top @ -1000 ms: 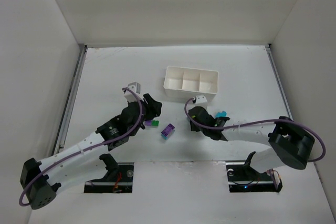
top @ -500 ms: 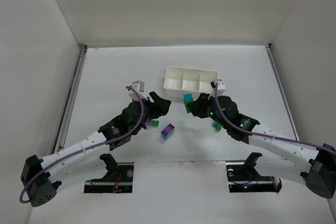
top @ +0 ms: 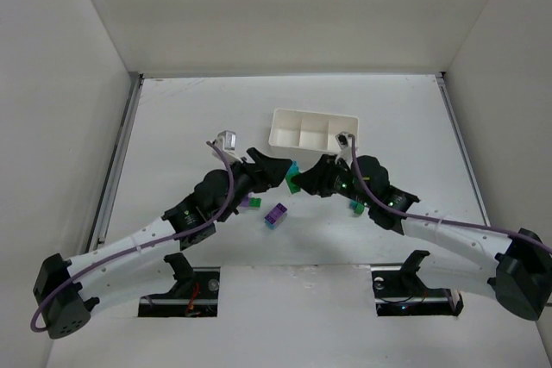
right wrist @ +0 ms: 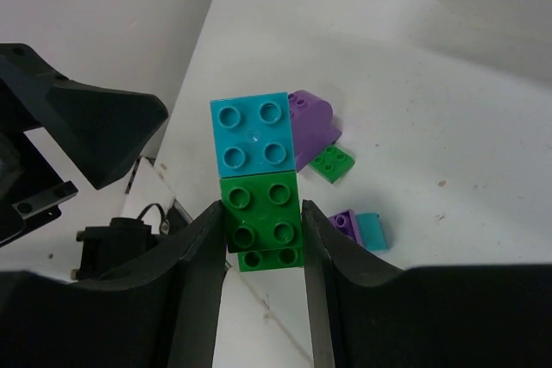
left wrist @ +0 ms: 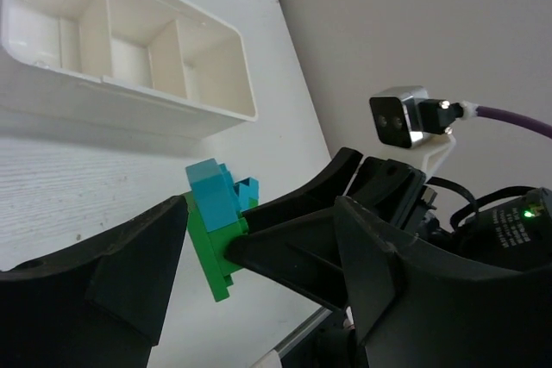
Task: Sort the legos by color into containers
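Note:
My right gripper [right wrist: 263,213] is shut on the green part of a teal-and-green lego stack [right wrist: 252,133] and holds it above the table, in front of the tray's left end; the stack also shows in the top view [top: 293,177]. My left gripper [top: 278,167] is open, facing the right gripper [top: 305,182], and its fingers [left wrist: 112,282] flank the stack [left wrist: 216,208] without touching it. A purple-and-green lego [top: 250,202] and a purple-and-teal lego [top: 276,215] lie on the table below. The white three-compartment tray [top: 314,149] looks empty.
A green-and-teal lego [top: 355,206] lies on the table beside the right arm. The tray's long wall [left wrist: 129,96] is just behind the two grippers. White walls enclose the table on three sides.
My right gripper has lifted the teal-and-green stack off the table and carried it left. My left gripper has moved right and up to meet it.

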Motion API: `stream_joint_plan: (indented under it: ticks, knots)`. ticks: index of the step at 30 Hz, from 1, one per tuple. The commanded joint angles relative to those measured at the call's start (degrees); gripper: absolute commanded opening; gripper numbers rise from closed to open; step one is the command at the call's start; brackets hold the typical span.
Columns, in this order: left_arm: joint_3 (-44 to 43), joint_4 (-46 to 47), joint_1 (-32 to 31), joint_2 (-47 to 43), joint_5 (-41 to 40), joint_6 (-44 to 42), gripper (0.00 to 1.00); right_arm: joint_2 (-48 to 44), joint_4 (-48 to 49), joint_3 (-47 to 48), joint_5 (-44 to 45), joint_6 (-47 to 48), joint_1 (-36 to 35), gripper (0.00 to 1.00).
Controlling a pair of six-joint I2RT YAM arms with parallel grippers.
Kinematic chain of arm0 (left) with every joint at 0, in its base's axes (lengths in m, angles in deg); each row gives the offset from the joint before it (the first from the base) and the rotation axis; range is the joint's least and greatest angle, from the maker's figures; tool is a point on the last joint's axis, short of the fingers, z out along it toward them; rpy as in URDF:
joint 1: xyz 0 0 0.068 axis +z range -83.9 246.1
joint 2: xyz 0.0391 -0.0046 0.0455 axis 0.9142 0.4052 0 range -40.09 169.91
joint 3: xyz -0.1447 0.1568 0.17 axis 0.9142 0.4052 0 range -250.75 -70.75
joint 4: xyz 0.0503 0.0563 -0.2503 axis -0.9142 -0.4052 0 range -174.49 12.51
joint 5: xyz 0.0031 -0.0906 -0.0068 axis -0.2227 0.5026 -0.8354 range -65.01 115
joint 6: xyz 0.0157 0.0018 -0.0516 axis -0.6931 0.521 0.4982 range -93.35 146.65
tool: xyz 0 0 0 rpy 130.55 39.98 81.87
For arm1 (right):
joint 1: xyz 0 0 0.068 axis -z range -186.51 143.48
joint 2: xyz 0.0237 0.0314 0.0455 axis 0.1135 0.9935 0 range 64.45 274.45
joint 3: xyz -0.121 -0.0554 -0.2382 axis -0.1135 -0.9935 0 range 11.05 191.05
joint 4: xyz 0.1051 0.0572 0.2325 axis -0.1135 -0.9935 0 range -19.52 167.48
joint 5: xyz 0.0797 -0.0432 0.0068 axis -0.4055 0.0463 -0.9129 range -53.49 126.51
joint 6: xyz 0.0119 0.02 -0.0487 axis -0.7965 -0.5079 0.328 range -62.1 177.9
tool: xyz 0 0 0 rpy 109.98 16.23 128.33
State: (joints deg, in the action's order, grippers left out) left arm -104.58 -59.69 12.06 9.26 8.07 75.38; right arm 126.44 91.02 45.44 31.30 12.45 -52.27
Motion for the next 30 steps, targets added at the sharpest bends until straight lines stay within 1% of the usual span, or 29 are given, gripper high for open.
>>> stream_joint_plan:
  ticks: [1,3,6,9,14,21,24,30]
  knots:
    - [-1.3,-2.5,-0.1,0.2,-1.3,0.6,0.66,0.0,3.4,0.4,1.9,1.5,0.2,0.30]
    - [-2.6,-5.5,-0.2,1.5,-3.0,0.5,0.66,0.4,1.3,1.1,4.7,3.5,-0.7,0.30]
    - [-5.2,-10.5,0.0,4.3,-3.5,1.2,0.66,1.5,0.0,2.3,9.0,6.2,-2.5,0.30]
    - [-6.6,-11.1,0.3,7.1,-2.3,2.0,0.66,2.3,-0.9,3.2,11.0,7.8,-3.9,0.30]
    - [-6.3,-7.8,0.4,9.4,-0.4,3.8,0.66,3.4,-1.0,3.9,13.3,9.2,-5.6,0.30]
    - [-5.5,-7.3,1.9,11.6,0.0,6.8,0.66,2.0,-0.2,2.8,15.5,10.1,-6.0,0.30]
    - [-5.5,-6.1,2.0,13.0,-0.1,8.0,0.65,1.5,0.5,2.4,15.7,9.7,-6.1,0.30]
    - [-4.7,-0.8,1.7,15.9,0.3,9.8,0.61,1.9,1.5,2.1,15.3,9.5,-6.6,0.30]
